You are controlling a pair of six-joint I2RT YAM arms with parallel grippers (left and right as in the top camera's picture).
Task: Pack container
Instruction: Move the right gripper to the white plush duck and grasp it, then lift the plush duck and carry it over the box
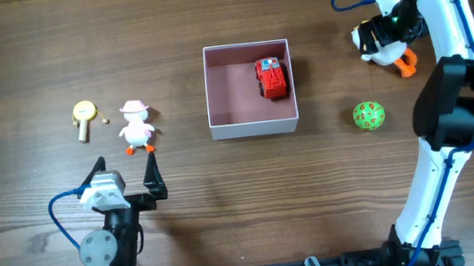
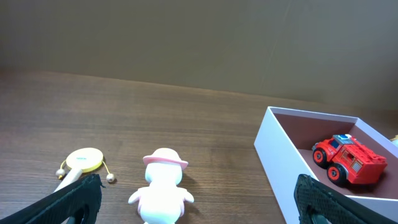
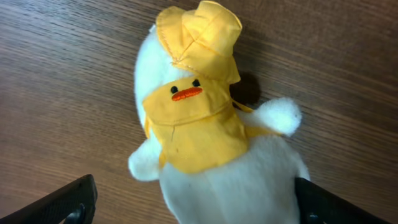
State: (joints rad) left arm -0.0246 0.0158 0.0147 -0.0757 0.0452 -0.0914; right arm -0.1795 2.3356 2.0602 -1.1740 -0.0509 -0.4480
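Container (image 1: 254,129) at the middle of the worktop (image 1: 13,51), open side up, between both arms, probably so that either can reach it. Holds just 1 toy: a red truck (image 1: 272,78), parked toward the far right corner on the pink floor. Leaves the rest of that floor bare, with room for more.

Left jaws released, spread wide, well above the worktop near the robot's base. Grasp nothing. Frame a white duck figure (image 2: 163,186) in a pink hat and, just beside it to the left, a yellow rattle drum (image 2: 84,159). Look aimed at the duck figure as a likely pick.

Right jaws also released, wide apart, poised directly above a plush duck (image 3: 211,137) in yellow hat and bib, lying face up at the far right. Straddle its body without pinching; cannot tell whether touching. Seem set for a grasp across the soft belly, where plush should squash and hold.

Green ball (image 1: 368,115) alone on the worktop, right of the container, apart from everything. Leaves 4 toys outside, so packing appears barely begun.
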